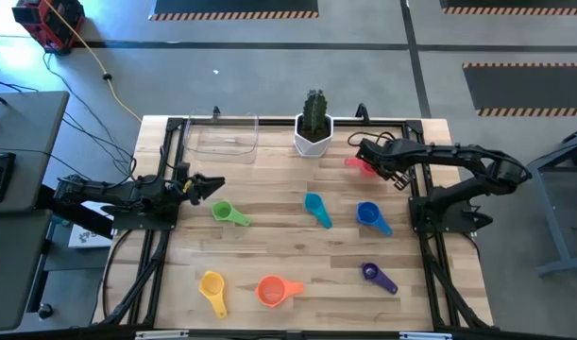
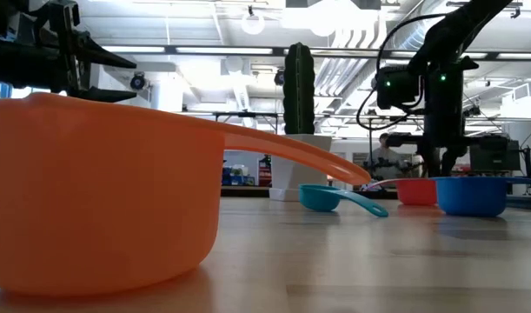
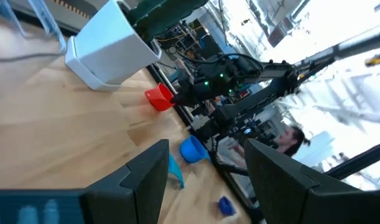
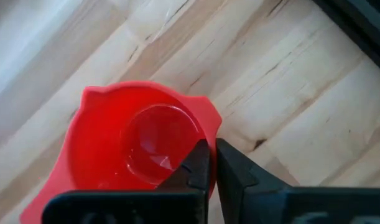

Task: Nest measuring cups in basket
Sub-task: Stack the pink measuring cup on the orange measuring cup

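Here the right tool [image 4: 208, 163] pinches the red cup's [image 4: 134, 149] rim beside the cactus pot [image 1: 313, 138]; left tool [image 1: 209, 186] gapes.

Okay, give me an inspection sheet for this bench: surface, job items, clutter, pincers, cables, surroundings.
Surface: wooden table.
Job's things: red cup near the cactus; green cup, teal cup, blue cup, purple cup, yellow cup, orange cup scattered; clear basket holds no cup.
Clutter: cactus pot.
Grippers: right pincer shut on the red cup's rim; left pincer open, at the left edge.
Cables: yellow cable on the floor.
Surroundings: workshop, desk at left.
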You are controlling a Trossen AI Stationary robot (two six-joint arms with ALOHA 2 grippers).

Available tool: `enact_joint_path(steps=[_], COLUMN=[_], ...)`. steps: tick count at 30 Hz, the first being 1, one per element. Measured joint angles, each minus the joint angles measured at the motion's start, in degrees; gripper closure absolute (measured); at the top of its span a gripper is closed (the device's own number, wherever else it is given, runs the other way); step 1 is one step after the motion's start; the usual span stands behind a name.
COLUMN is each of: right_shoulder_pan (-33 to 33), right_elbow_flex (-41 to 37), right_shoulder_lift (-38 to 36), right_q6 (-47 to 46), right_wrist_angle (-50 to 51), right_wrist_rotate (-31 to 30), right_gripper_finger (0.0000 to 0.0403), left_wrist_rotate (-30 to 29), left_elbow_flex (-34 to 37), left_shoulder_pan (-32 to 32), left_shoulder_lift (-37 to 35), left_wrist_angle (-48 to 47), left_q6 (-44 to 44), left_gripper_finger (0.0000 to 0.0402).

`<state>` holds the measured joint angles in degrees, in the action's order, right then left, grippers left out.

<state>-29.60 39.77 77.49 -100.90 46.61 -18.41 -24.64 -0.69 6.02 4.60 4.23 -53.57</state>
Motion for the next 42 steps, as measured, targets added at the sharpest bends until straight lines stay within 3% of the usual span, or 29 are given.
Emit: enact_joint_path(steps=[13, 21, 32, 42], right_shoulder_pan=[5.7, 9.4, 19.1, 30.2], right_elbow_flex=[8.5, 15.1, 27.8, 34.2], right_shoulder_lift=[0.0, 0.0, 0.0, 0.0], right_q6=[10.0, 24.5, 34.9, 47.8], right_wrist_angle=[6.0, 6.9, 7.1, 7.0], right_wrist_rotate=[-1.9, 5.0, 9.9, 9.9], right_gripper_finger=[0.0402, 0.0402, 0.0403, 0.0403], left_wrist_rotate=[3.0, 3.8, 12.4, 13.0], left_elbow_flex=[0.0, 0.0, 0.0, 0.0], left_shoulder_pan=[0.0, 0.0, 0.0, 0.0], left_shoulder_lift=[0.0, 0.0, 0.0, 0.0], left_wrist_angle=[0.0, 0.0, -0.1, 0.0], left_q6=[-4.3, -4.8, -9.2, -14.7], left_gripper_finger=[0.0202, 0.0202, 0.0202, 0.0202])
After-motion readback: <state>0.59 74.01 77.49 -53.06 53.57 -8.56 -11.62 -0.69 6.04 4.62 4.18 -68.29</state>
